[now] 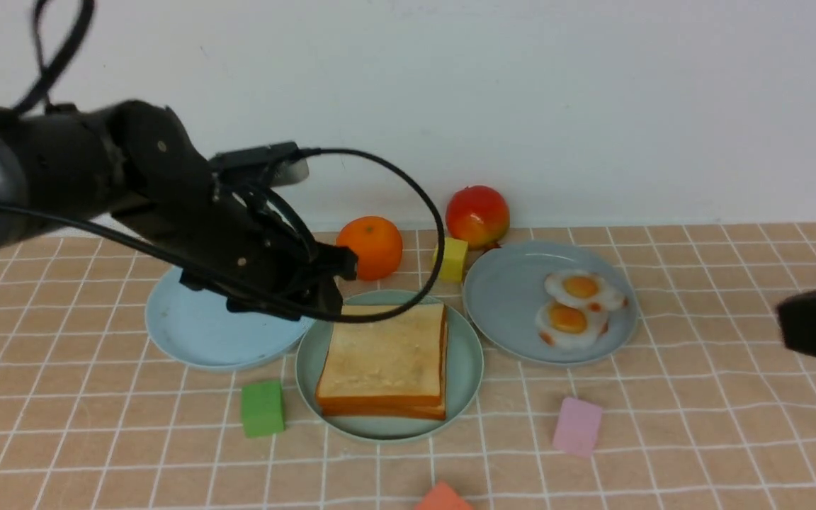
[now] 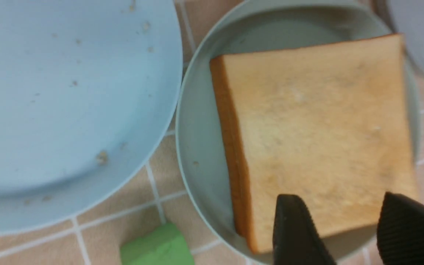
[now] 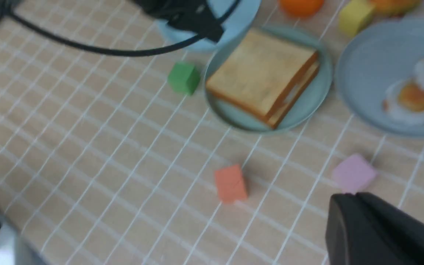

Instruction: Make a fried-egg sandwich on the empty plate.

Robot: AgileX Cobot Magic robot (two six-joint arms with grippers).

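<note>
**Sandwich stacked on the mint-green plate, left pincer open above it**

Two square golden-brown toast slices lie stacked, the upper toast slice (image 1: 383,354) squarely over the lower toast slice (image 1: 380,409). They rest flat on the round mint-green plastic plate (image 1: 466,368) in the middle of the cloth. In the right wrist view a thin pale layer (image 3: 293,95) shows between them at one edge, too blurred to name.

The left gripper (image 2: 341,206) hovers over the far left edge of the stack. Its two black fingers (image 2: 293,228) stand well apart, bare toast shows between them, and they hold nothing.

Just left of the mint-green plate sits a round pale sky-blue plate (image 1: 195,333) dotted with crumbs. To the right is a round grey-blue plate (image 1: 507,297) bearing two glossy white toy fried eggs (image 1: 581,287) with orange yolks, one overlapping the other.

Behind the plates, by the wall, stand a toy orange (image 1: 372,246), a small yellow cube (image 1: 452,258) and a red-and-yellow round fruit (image 1: 477,214). In front lie a green cube (image 1: 263,409), a pink cube (image 1: 578,425) and an orange-red cube (image 1: 442,498), all on the tan grid-patterned tablecloth (image 1: 698,439).

The right gripper (image 3: 363,224) hangs well apart at the right. Its fingers are pressed together with no gap showing and nothing in them.
</note>
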